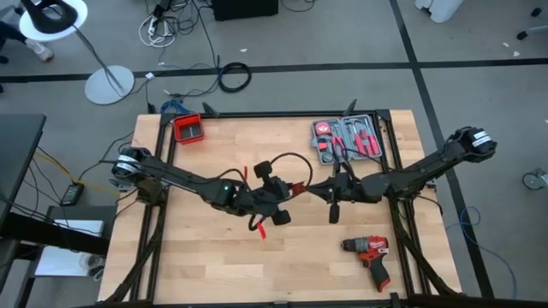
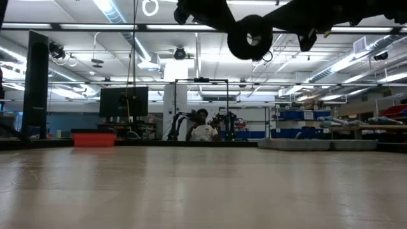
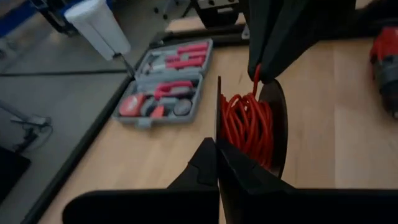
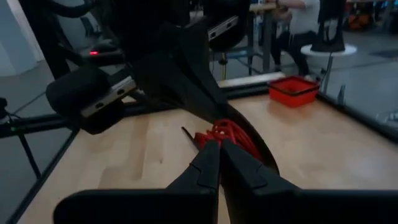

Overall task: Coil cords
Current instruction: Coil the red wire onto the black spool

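Red cords [image 3: 247, 124] pinched between closed left gripper [image 3: 217, 152] and right gripper [image 4: 221, 149] midair; best wound evenly, kept taut.

No readable text, labels, brand marks or numbers in any view. The red drill [image 1: 370, 254] and the grey tool case [image 1: 347, 139] show no lettering I can make out from overhead; there may be small print on them, but it's too small to tell. Nothing legible on the room's screens or shelving in the low view either.
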